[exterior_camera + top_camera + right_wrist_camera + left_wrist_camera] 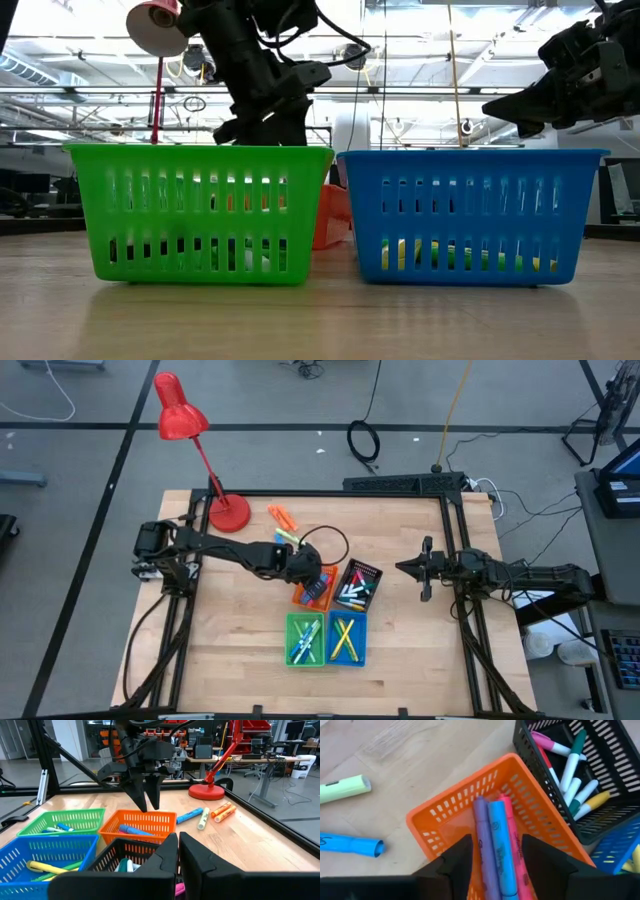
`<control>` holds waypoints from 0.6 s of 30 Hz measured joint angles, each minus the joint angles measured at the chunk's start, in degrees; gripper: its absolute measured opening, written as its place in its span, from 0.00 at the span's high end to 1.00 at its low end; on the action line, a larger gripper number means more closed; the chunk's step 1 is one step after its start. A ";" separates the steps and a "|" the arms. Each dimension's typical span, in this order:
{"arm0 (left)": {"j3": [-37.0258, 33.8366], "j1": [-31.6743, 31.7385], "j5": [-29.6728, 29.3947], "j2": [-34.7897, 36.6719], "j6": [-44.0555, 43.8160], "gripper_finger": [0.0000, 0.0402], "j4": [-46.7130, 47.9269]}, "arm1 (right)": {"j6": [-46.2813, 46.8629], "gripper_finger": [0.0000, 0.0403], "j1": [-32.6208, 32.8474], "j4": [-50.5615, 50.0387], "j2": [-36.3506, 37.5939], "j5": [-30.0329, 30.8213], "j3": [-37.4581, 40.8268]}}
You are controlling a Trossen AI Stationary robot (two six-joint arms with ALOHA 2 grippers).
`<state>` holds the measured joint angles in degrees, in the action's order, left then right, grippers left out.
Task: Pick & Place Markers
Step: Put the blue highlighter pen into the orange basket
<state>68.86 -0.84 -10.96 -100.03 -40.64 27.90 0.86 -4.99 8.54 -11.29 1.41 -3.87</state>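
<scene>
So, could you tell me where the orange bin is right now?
In the high view the orange bin sits near the table's middle, directly under the left gripper, with the black bin beside it and the green bin in front.

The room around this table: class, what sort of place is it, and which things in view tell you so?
Probably a robotics lab or workshop. The wooden table sits in a dark metal frame on a taped concrete floor, cables trail across it, and workbenches fill the room behind.

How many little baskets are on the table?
4: the orange slotted plastic basket under the left gripper, the black basket beside it, the green basket and the blue basket in front.
</scene>
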 joint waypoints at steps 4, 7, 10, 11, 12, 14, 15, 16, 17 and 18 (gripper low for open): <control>0.00 0.47 -0.01 0.34 0.53 0.50 1.06 | -0.02 0.98 0.01 0.00 0.00 0.00 0.01; 0.00 1.53 -1.38 0.87 0.43 0.47 3.92 | -0.02 0.98 0.00 0.00 0.00 0.00 0.01; -0.04 2.99 -6.55 1.33 -2.24 0.47 9.93 | -0.01 0.98 0.00 -0.03 0.00 0.00 -0.01; -0.09 3.46 -8.85 1.50 -3.44 0.47 11.67 | -0.01 0.98 0.00 -0.07 0.00 0.00 0.00; -0.04 3.86 -11.16 1.58 -4.73 0.47 13.25 | 0.00 0.98 0.00 -0.05 0.00 0.00 0.01; -0.13 4.81 -14.30 1.51 -8.05 0.47 17.10 | 0.00 0.98 0.00 -0.05 0.00 0.00 -0.01; -0.51 5.40 -14.74 1.51 -9.76 0.47 18.47 | -0.02 0.98 0.02 -0.09 0.00 0.00 0.01; -1.05 6.03 -14.84 1.51 -10.94 0.47 19.06 | 0.00 0.98 0.00 -0.11 0.00 0.00 0.01; -1.74 6.62 -14.84 1.51 -11.69 0.47 19.07 | 0.00 0.98 0.00 -0.07 0.00 0.00 0.01; -2.54 7.26 -14.80 1.51 -12.15 0.47 18.88 | -0.02 0.98 0.00 -0.07 0.00 0.00 0.00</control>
<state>66.32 6.42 -25.76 -98.52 -52.80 46.78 0.84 -4.99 8.47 -11.29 1.41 -3.87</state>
